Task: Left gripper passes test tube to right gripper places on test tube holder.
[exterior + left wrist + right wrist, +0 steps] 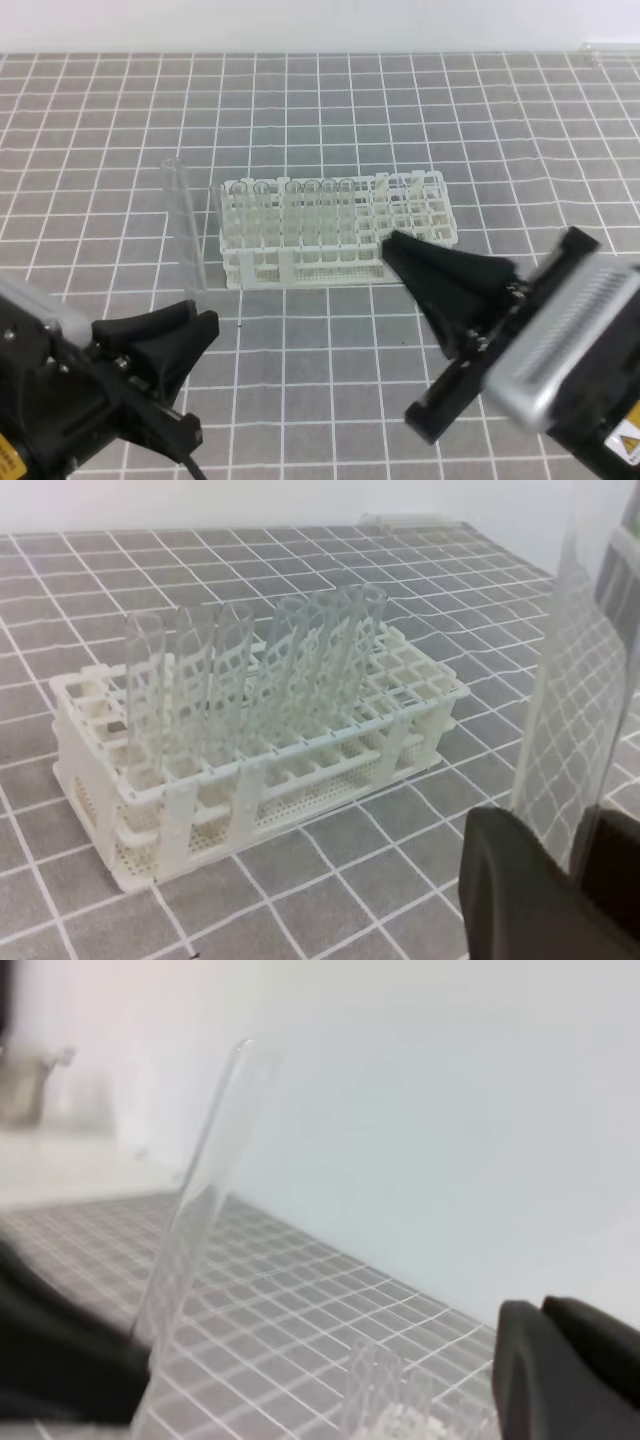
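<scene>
Test tube (183,220): thin clear glass, light, slick, fragile. I judge mid-shaft the spot for the handover. Near left, left gripper (195,335) pinches its lower end upright; near right, right gripper (392,244) is open, empty. Left wrist view shows other tubes (260,670) in the farther test tube holder (400,695).
</scene>
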You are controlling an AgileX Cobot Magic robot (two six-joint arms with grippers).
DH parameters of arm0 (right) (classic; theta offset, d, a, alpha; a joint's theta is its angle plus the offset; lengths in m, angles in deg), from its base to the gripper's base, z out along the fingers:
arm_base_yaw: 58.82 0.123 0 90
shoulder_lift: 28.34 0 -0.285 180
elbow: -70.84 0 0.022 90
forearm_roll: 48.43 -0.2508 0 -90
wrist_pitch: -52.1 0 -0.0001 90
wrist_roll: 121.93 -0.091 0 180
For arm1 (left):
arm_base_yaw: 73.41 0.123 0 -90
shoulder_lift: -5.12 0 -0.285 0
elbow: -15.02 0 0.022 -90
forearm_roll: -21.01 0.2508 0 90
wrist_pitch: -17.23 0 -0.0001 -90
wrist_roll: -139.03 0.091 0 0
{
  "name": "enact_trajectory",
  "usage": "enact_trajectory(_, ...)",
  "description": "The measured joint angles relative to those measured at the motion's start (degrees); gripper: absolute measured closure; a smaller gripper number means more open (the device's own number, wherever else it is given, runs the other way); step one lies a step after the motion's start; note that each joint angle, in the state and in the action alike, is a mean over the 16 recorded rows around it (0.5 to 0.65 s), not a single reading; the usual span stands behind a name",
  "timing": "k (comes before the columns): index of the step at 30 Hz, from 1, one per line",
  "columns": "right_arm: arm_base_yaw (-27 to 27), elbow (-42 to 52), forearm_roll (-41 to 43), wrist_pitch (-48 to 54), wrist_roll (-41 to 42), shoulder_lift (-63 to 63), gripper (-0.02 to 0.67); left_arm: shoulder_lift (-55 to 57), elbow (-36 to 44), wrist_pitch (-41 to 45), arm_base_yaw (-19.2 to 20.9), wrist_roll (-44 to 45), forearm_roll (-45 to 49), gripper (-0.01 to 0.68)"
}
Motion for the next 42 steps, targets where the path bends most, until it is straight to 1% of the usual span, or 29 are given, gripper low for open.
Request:
enact_trajectory(4,0.6,2.7,0.7,-7.0,-3.9,0.3,0.638,0.9,0.0,-0.8,0.0,0.0,1.2,0.631)
enact_trajectory(7,0.8,2.5,1.4,-7.9,-7.8,0.3,0.587,1.4,0.0,-1.3,0.0,0.0,2.3,0.62)
enact_trajectory(10,0.9,0.8,2.5,-6.2,-11.5,0.2,0.507,1.8,0.0,-2.0,0.0,0.1,3.5,0.62)
enact_trajectory(18,1.1,-5.8,6.2,-0.1,-19.6,-1.4,0.262,2.2,0.1,-4.0,0.0,0.1,6.9,0.609)
enact_trajectory(22,1.1,-8.4,8.4,1.2,-23.0,-3.4,0.181,2.2,0.9,-6.5,0.0,0.1,7.8,0.609)
enact_trajectory(26,1.1,-10.4,10.5,1.6,-26.4,-5.6,0.155,2.2,2.4,-9.6,0.0,0.2,8.5,0.62)
enact_trajectory(34,1.1,-12.4,15.2,1.5,-30.7,-8.5,0.153,2.2,5.6,-15.7,0.0,0.2,8.9,0.626)
enact_trajectory(42,1.1,-13.2,18.4,1.3,-32.9,-9.1,0.153,2.7,6.5,-17.5,0.0,0.1,9.6,0.604)
